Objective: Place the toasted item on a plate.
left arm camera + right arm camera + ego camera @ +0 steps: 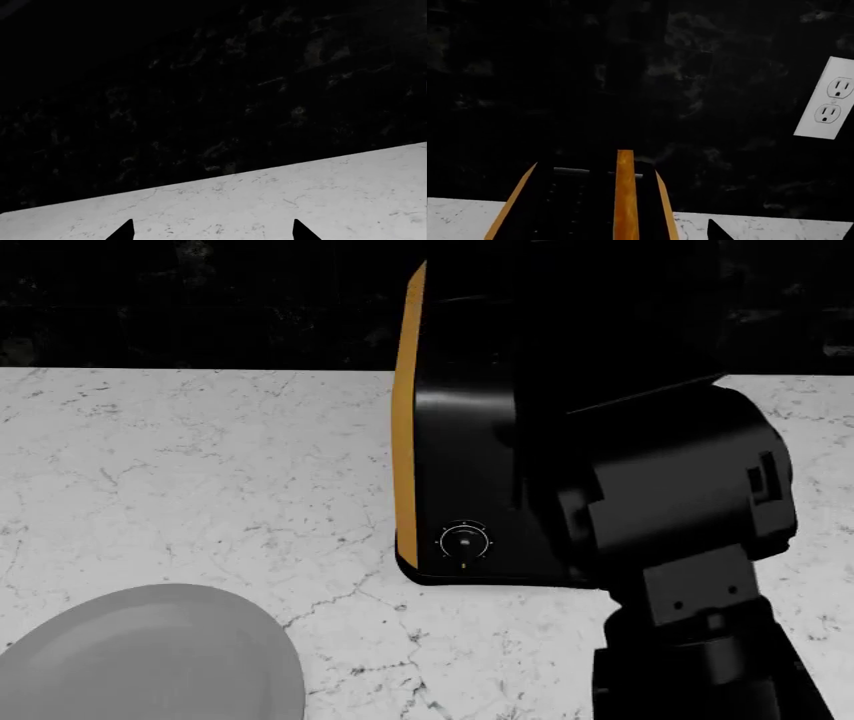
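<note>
A black toaster (pixel 467 470) with golden-orange side panels stands on a white countertop (pixel 174 470) veined with thin grey cracks, beside a plain matte light-grey plate (pixel 147 660). Rising from the toaster is the golden-orange crust edge of the toasted item (pixel 625 195), mottled darker in places. The wall (pixel 627 75) behind is black with faint grey marbling, though dim light makes the pattern hard to judge, and carries a white outlet (pixel 829 100).

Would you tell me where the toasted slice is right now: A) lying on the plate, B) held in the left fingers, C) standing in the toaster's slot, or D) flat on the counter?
C: in the right wrist view the toasted slice stands edge-up in the toaster, while the plate is bare.
</note>
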Controlling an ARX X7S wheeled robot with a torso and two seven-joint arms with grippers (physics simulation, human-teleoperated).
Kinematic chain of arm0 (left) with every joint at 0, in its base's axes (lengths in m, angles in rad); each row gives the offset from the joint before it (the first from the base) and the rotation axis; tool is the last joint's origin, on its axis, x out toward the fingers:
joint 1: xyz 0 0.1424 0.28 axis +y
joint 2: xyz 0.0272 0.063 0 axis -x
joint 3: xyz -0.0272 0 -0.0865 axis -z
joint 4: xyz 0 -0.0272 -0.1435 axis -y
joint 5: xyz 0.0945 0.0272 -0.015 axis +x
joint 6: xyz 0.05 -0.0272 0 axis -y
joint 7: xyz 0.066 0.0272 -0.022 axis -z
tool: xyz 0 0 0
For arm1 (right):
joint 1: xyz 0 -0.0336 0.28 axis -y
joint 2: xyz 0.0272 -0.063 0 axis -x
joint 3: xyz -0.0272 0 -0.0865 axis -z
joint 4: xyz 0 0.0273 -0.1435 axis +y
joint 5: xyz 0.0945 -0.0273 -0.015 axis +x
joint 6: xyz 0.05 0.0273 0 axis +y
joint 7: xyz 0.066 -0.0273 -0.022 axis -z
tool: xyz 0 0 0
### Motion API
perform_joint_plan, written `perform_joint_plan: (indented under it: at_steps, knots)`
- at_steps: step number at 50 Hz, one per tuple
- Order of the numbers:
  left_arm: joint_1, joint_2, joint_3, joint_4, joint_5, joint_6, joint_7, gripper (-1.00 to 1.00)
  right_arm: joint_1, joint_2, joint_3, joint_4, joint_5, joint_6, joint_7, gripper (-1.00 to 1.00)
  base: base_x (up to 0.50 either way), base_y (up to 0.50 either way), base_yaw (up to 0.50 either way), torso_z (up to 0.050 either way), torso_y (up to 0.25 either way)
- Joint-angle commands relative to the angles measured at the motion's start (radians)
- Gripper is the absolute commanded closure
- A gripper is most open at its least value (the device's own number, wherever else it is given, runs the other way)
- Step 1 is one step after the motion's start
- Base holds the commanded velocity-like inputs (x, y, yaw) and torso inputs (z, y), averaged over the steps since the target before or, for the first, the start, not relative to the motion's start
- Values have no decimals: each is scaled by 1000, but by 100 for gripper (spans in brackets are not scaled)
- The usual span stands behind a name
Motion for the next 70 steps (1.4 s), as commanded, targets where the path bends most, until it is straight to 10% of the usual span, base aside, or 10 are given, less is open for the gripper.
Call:
perform_joint_plan:
  at_steps: [1, 68, 69, 70]
  knots:
    - [-13, -27, 18, 1, -10, 13, -23, -100, 11, -5, -17, 118, -17, -65, -8, -100, 0, 0, 0, 0, 0]
    - [36, -112, 51, -6, 1, 100, -103, -100, 44, -60, -88, 502, -8, -251, -25, -100, 1, 0, 0, 0, 0]
    - [38, -113, 52, -6, 2, 101, -104, -100, 44, -59, -90, 498, -7, -249, -25, 100, 0, 0, 0, 0, 0]
    - [37, -113, 54, -7, 2, 101, -104, -100, 41, -56, -99, 486, -9, -250, -33, 100, 0, 0, 0, 0, 0]
